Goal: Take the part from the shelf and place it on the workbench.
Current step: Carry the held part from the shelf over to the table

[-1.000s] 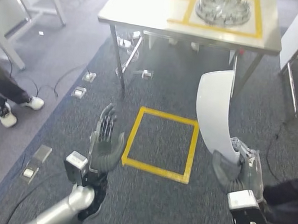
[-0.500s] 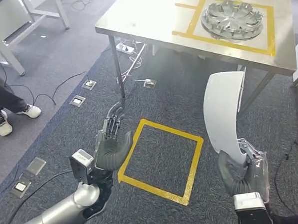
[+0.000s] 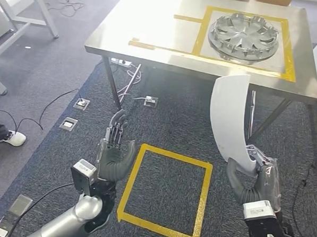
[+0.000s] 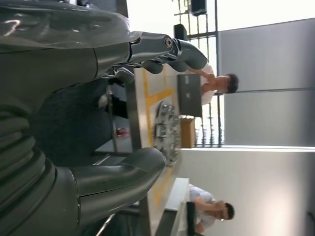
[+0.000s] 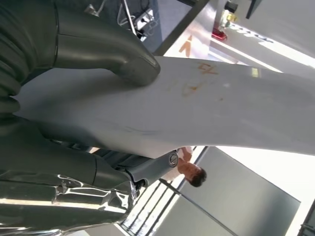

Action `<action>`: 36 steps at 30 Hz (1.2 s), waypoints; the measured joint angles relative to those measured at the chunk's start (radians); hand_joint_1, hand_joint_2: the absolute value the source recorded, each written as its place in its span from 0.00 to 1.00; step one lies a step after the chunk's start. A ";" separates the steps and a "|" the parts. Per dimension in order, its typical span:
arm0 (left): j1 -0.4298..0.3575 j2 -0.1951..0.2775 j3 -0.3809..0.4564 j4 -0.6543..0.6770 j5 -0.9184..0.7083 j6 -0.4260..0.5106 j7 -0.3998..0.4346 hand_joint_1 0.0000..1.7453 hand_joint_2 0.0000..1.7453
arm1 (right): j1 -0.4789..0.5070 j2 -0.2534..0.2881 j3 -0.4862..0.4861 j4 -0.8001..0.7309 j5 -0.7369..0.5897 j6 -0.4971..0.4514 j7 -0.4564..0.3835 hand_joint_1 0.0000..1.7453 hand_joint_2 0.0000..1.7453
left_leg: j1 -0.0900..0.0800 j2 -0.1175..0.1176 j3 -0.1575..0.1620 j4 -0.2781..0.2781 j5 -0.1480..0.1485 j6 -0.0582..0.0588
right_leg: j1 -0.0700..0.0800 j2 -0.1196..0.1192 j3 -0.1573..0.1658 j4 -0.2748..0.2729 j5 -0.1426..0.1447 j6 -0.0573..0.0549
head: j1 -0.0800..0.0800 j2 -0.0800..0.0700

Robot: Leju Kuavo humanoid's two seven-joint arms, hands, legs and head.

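My right hand (image 3: pixel 252 179) grips the lower end of a curved white panel part (image 3: pixel 229 119), which stands upright in front of the workbench. The right wrist view shows the thumb (image 5: pixel 111 49) pressed on the white part (image 5: pixel 223 105). My left hand (image 3: pixel 113 150) is raised over the carpet with its fingers spread and nothing in it; its fingers (image 4: pixel 163 49) look the same in the left wrist view. The steel workbench (image 3: pixel 161 28) stands ahead, with a yellow taped outline on its top.
A silver wheel cover (image 3: pixel 243 35) lies inside the taped outline on the bench. A yellow taped square (image 3: pixel 165 190) marks the carpet between my hands. Cables and floor sockets (image 3: pixel 68 123) lie at the left. A person's white shoe (image 3: pixel 13 138) is at far left.
The camera has moved closer to the workbench, so more of its top shows. Both hands keep their poses, the right one still holding the white part.
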 joint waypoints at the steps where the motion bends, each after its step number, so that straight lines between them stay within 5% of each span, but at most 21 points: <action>1: -0.001 -0.002 0.000 -0.001 -0.001 -0.001 -0.001 0.00 1.00 | -0.001 0.000 0.000 -0.001 0.001 0.000 0.000 1.00 1.00 | 0.001 0.000 0.015 -0.001 -0.014 0.007 | 0.001 -0.005 -0.027 0.057 -0.023 0.001 | 0.003 0.000; 3: 0.000 -0.004 0.000 0.000 -0.001 -0.002 -0.001 0.00 1.00 | -0.003 0.001 0.000 -0.001 0.003 0.001 -0.001 1.00 1.00 | -0.002 0.000 0.042 -0.006 -0.036 0.016 | 0.007 -0.011 -0.143 0.233 -0.067 0.000 | 0.008 0.000; 5: 0.002 -0.004 0.000 0.000 -0.001 -0.003 -0.001 0.00 1.00 | -0.002 0.002 0.000 0.001 0.004 0.002 -0.002 1.00 1.00 | -0.007 -0.002 0.072 -0.009 -0.060 0.020 | 0.013 -0.011 -0.255 0.340 -0.051 -0.005 | 0.010 0.000; 7: 0.004 -0.005 0.000 0.001 -0.002 -0.002 0.000 0.00 1.00 | -0.001 0.002 0.000 0.002 0.004 0.003 -0.002 1.00 1.00 | -0.015 -0.007 0.108 -0.010 -0.085 0.023 | 0.022 -0.011 -0.295 0.283 0.058 -0.022 | 0.011 0.000; 9: 0.005 -0.005 0.000 0.001 -0.003 -0.001 0.001 0.00 1.00 | 0.001 0.002 -0.001 0.002 0.004 0.004 -0.003 1.00 1.00 | -0.020 -0.011 0.137 -0.015 -0.104 0.024 | 0.036 -0.010 -0.290 0.168 0.172 -0.052 | 0.010 0.000; 10: 0.006 -0.006 0.000 0.001 -0.003 -0.001 0.002 0.00 1.00 | 0.002 0.002 -0.001 0.003 0.004 0.004 -0.003 1.00 1.00 | -0.019 -0.013 0.144 -0.017 -0.109 0.021 | 0.043 -0.010 -0.284 0.131 0.207 -0.065 | 0.009 0.000; 12: 0.008 -0.006 0.000 0.002 -0.003 0.000 0.003 0.00 1.00 | 0.003 0.002 -0.001 0.003 0.004 0.006 -0.003 1.00 1.00 | -0.014 -0.014 0.147 -0.020 -0.112 0.015 | 0.050 -0.011 -0.277 0.112 0.226 -0.065 | 0.007 0.000; 15: 0.006 -0.006 0.000 0.002 -0.005 0.000 0.004 0.00 1.00 | 0.001 0.002 -0.001 0.001 0.004 0.007 -0.003 1.00 1.00 | -0.012 -0.012 0.147 -0.020 -0.117 0.011 | 0.049 -0.010 -0.267 0.098 0.218 -0.053 | 0.010 0.000; 19: 0.006 -0.005 0.000 0.002 -0.010 0.002 0.010 0.00 1.00 | 0.002 0.002 -0.003 0.001 0.004 0.010 -0.002 1.00 1.00 | -0.017 -0.012 0.148 -0.020 -0.122 0.010 | 0.043 -0.010 -0.246 0.067 0.183 -0.050 | 0.008 0.000; 27: 0.006 -0.005 0.000 0.001 -0.014 0.005 0.015 0.00 1.00 | 0.002 0.003 -0.006 0.001 0.004 0.013 -0.002 1.00 1.00 | -0.017 -0.012 0.153 -0.025 -0.120 0.006 | 0.043 -0.010 -0.243 0.067 0.185 -0.052 | 0.007 0.000; 31: 0.006 -0.004 0.000 0.000 -0.018 0.009 0.023 0.00 1.00 | 0.002 0.003 -0.007 -0.002 0.004 0.019 -0.002 1.00 1.00 | -0.015 -0.009 0.169 -0.049 -0.112 0.019 | 0.042 -0.011 -0.239 0.058 0.187 -0.040 | 0.007 0.000; 33: 0.006 -0.005 0.000 -0.002 -0.019 0.010 0.025 0.00 1.00 | 0.001 0.003 -0.009 -0.005 0.005 0.020 -0.002 1.00 1.00 | -0.006 -0.005 0.186 -0.073 -0.104 0.024 | 0.042 -0.012 -0.265 0.116 0.157 -0.033 | 0.011 0.000; 36: 0.007 -0.005 0.000 -0.002 -0.020 0.010 0.027 0.00 1.00 | 0.002 0.003 -0.009 -0.005 0.005 0.022 -0.002 1.00 1.00 | -0.003 -0.002 0.196 -0.077 -0.108 0.022 | 0.027 -0.012 -0.371 0.316 0.085 -0.020 | 0.016 0.000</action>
